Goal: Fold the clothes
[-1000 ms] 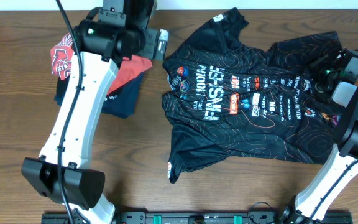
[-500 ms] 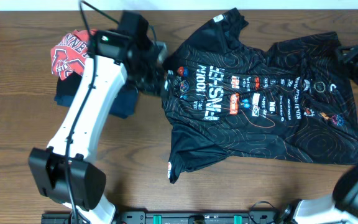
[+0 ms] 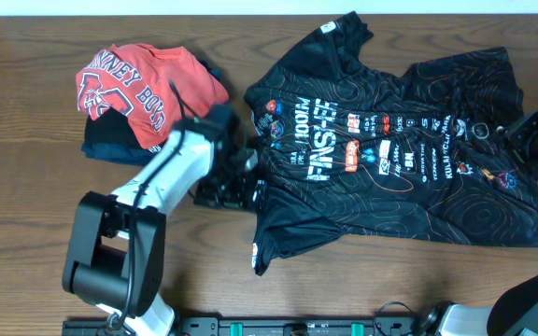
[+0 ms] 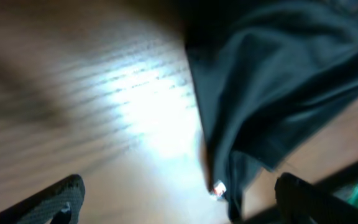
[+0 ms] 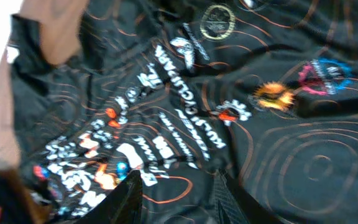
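Right, from the overhead camera I have the black jersey (image 3: 390, 159) lying flat on the wooden table (image 3: 26, 224), right of centre and filling most of that half. It is black with thin wavy contour lines, white lettering and a row of small coloured logos across the middle (the lettering sits sideways to me). Its long axis runs left to right in that view. One sleeve points at the far edge, the other at the near edge, and the straight hem is at the right end. The cloth is rumpled near the lower left sleeve.

My left gripper (image 3: 246, 187) is low at the jersey's left edge, jaws spread wide with nothing between them; the left wrist view is blurred, showing bare wood and a dark fold. My right gripper (image 3: 519, 133) is over the hem end, jaws partly apart above the logos, not clamped on cloth.

At far left a red T-shirt (image 3: 143, 84) lies on a navy garment (image 3: 110, 149).
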